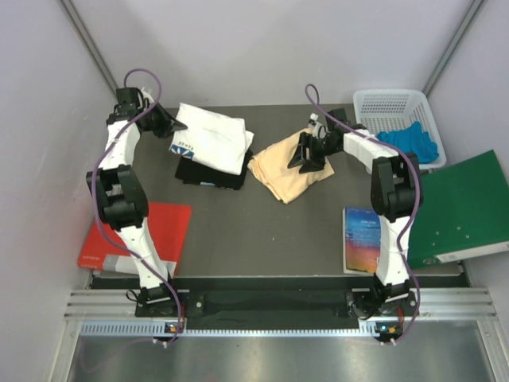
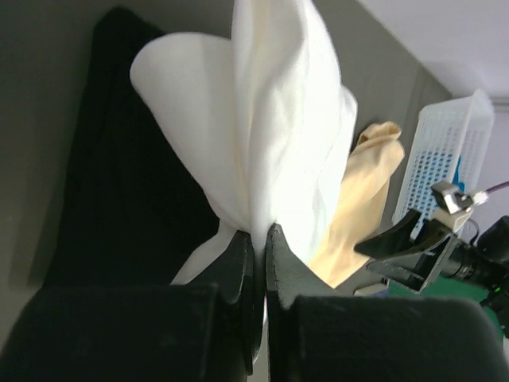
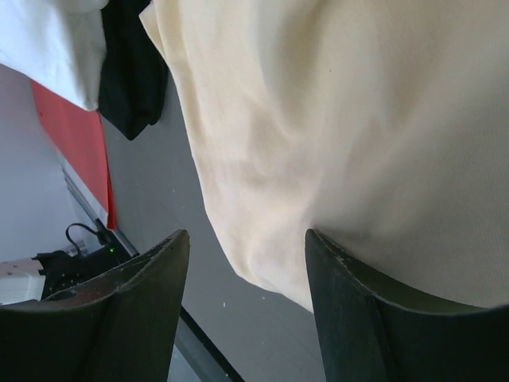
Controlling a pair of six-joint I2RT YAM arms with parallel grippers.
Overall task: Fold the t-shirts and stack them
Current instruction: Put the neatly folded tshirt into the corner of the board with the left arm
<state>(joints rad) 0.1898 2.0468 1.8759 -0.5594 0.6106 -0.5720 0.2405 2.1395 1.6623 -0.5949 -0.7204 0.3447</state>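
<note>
**Desk:** What are the left fingers [image 2: 256, 243] doing?

**Photographer:** They are pressing tight together on a gathered fold of the white t-shirt [image 2: 270, 119], at the far left of the counter [image 1: 262, 231]. The cloth is fanning out from the pinch in soft pleats. The rest of the shirt is lying in a loose fold on a black garment [image 1: 208, 173], and its dark-blue print [image 1: 183, 148] is showing at the near left edge.

**Desk:** And the right fingers [image 1: 305, 156]?

**Photographer:** They are standing well apart and gripping nothing. They are hanging over the middle of the peach t-shirt [image 3: 358, 119], whose cloth is filling the wrist view between and beyond the two tips. I cannot tell whether either tip is touching it. That shirt is lying rumpled at the middle of the counter, just beside the white one and the black garment.

**Desk:** What is sitting around them?

**Photographer:** A white plastic basket [image 1: 394, 111] is sitting at the far right corner with blue cloth [image 1: 412, 142] inside it. A green folder [image 1: 465, 208] is lying tilted at the right edge, with a book with a blue and orange cover [image 1: 362, 239] just beside it. A red book [image 1: 135, 239] is lying at the near left, partly under the left arm.
</note>
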